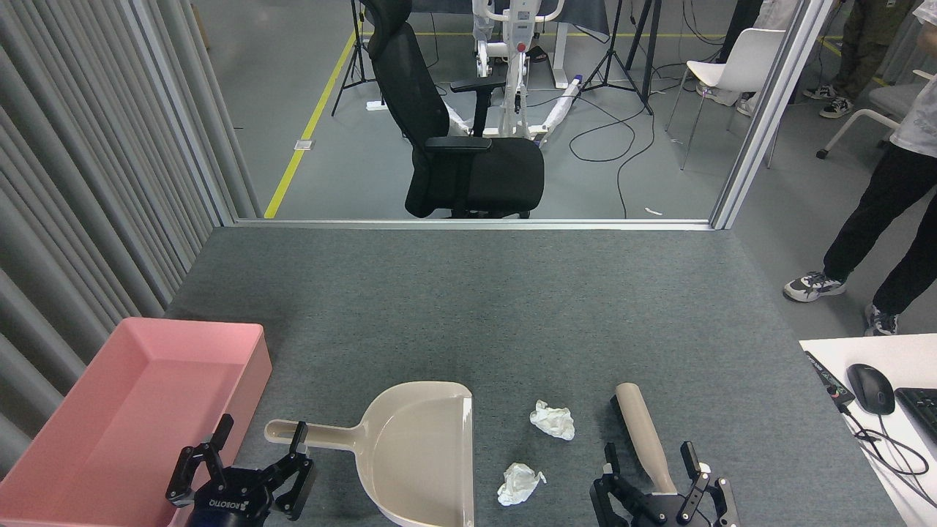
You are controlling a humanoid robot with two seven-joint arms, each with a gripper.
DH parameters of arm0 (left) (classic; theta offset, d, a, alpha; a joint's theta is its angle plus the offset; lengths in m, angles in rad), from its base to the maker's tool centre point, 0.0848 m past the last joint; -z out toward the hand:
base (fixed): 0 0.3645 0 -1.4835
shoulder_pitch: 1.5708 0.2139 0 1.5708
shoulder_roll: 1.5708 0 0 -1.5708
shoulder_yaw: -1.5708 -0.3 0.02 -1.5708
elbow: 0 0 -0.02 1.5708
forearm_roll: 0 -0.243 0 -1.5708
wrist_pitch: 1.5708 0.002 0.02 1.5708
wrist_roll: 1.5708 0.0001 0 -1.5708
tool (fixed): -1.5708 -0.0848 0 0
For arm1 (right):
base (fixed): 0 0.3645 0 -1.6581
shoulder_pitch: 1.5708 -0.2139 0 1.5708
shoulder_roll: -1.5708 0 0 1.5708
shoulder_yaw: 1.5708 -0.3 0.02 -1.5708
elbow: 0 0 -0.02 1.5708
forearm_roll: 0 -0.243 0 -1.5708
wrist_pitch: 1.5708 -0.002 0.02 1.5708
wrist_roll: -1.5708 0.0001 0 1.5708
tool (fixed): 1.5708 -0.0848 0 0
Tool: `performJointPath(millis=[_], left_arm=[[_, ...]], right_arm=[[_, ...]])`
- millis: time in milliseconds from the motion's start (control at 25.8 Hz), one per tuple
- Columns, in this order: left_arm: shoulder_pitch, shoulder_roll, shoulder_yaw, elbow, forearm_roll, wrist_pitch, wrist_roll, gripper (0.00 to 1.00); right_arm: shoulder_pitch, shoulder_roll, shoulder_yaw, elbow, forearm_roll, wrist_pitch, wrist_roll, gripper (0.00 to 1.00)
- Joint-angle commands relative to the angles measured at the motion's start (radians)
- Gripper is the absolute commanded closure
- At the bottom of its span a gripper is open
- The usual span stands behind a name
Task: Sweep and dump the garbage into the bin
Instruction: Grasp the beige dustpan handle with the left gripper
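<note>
Two crumpled white wads of garbage lie on the grey carpet, one (553, 421) farther off and one (519, 484) nearer. Just left of them a beige dustpan (417, 454) lies flat, its handle pointing left. At the far left stands the pink bin (252, 366). My left gripper (260, 439) is open beside the bin, and its right finger overlaps the dustpan handle (315, 435). A beige-handled brush (638, 424) lies to the right of the garbage. My right gripper (651, 460) is open, one finger on each side of the brush handle's near end.
A black office chair (461, 161) stands beyond the carpet's far edge. A person's legs (878, 219) are at the right. A white desk corner (878, 351) with a mouse (871, 388) and cables lies at the right edge. Grey slatted wall (80, 183) runs along the left.
</note>
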Motion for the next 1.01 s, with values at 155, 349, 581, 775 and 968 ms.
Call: performJointPath(millis=[155,349,581,775,968], left_arm=[[0.0,0.002,0.0,0.0,0.002,0.014,-0.035,0.0],[0.002,0.0,0.0,0.0,0.002,0.008,-0.033,0.0],[0.002,0.002,0.0,0.0,0.002,0.01,-0.032,0.0],[0.002,0.0,0.0,0.0,0.002,0.016,-0.03,0.0],[0.002,0.002,0.0,0.0,0.002,0.057,-0.038,0.0]], right_arm=[[0.0,0.0,0.0,0.0,0.0,0.0,0.0,0.0],[0.0,0.0,0.0,0.0,0.0,-0.002,0.0,0.0],[0.0,0.0,0.0,0.0,0.0,-0.002,0.0,0.0],[0.0,0.0,0.0,0.0,0.0,-0.002,0.0,0.0],[0.0,0.0,0.0,0.0,0.0,-0.002,-0.002,0.0]])
